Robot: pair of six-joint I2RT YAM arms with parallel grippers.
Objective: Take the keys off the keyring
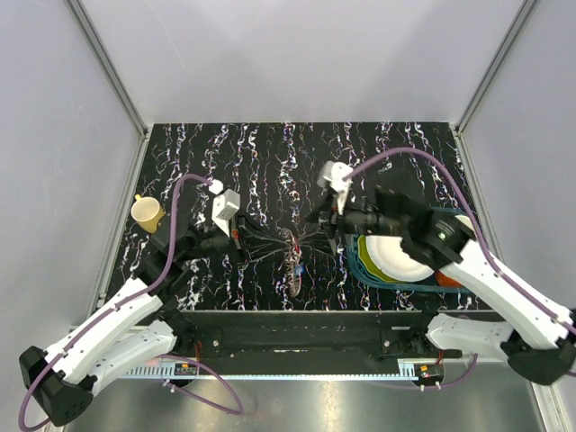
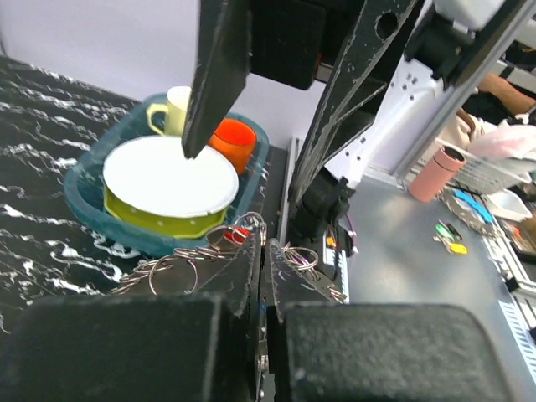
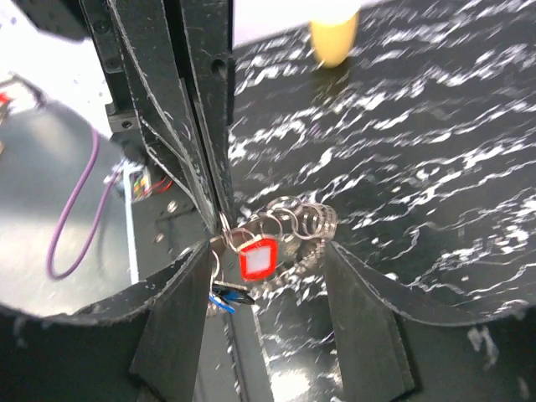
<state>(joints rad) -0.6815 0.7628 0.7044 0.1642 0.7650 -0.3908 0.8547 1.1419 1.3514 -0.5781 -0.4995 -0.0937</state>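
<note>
Both arms are meeting over the middle of the table, tips facing each other at the keyring. The left gripper is clenching: fingers pressed together on the keyring's loops, rings fanning out to either side of its tips. The right gripper is standing released, fingers spread apart and straddling the cluster, not pinching it. The red key is hanging on the cluster between the right fingers, just below the left tips. The blue key is peeking out beneath it, near one right finger, partly hidden. Cannot tell whether the keyring's low end is touching the table. A yellow cup is standing at far left, well apart. A teal bin is sitting at right, holding a white plate on a green bowl, with an orange cup and a pale mug behind.
</note>
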